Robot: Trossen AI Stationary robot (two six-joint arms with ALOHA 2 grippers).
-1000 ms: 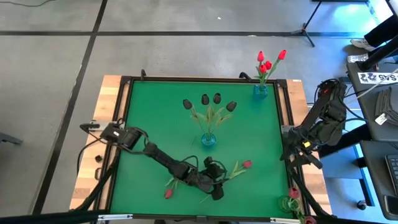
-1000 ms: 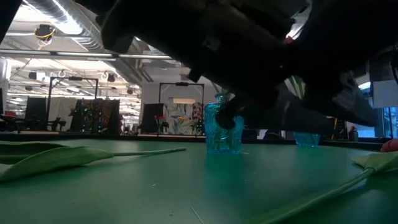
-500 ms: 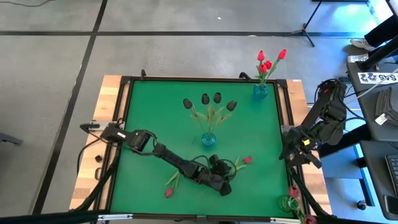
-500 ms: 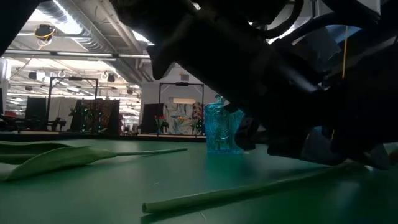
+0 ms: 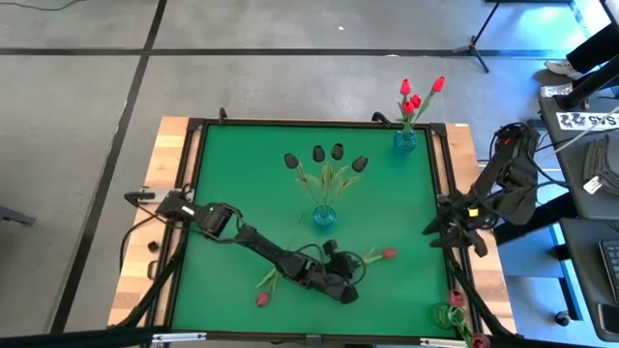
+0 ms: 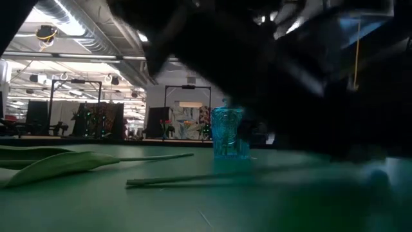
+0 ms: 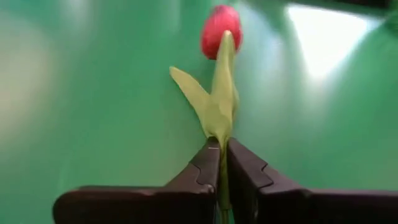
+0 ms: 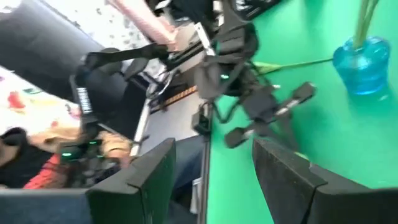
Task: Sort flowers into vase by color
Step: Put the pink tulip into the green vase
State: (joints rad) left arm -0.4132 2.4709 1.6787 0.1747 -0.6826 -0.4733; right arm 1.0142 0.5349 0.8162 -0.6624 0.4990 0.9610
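Observation:
My left gripper (image 5: 353, 273) is low over the green mat near its near edge, shut on the stem of a red tulip (image 5: 389, 253) whose head (image 7: 219, 26) lies beyond the fingertips. A second tulip (image 5: 261, 299) lies flat on the mat to the left. Dark tulips (image 5: 329, 155) stand in the centre blue vase (image 5: 324, 217). Red tulips (image 5: 414, 97) stand in the far-right blue vase (image 5: 405, 139). My right gripper (image 5: 447, 232) hangs open above the table's right edge, holding nothing (image 8: 217, 180). My left gripper pinches the red tulip's thin green stem (image 7: 221, 163) between its two fingers, just below the leaves (image 7: 214, 106). The fingers slant down from the near left and lie along the stem. The tulip's head and leaves rest on the mat ahead of the fingertips.
A green-tinted vase (image 5: 447, 315) with a reddish flower stands at the near right corner. A raised black frame (image 5: 193, 193) borders the mat. In the low view a leaf (image 6: 58, 162) and a stem (image 6: 193, 178) lie before the blue vase (image 6: 226, 132).
My left gripper has moved a little toward the table's right edge and down onto the red tulip's stem, where it now sits shut. The stem's free end has shifted on the mat in the low view. My right gripper has turned in place at the right edge.

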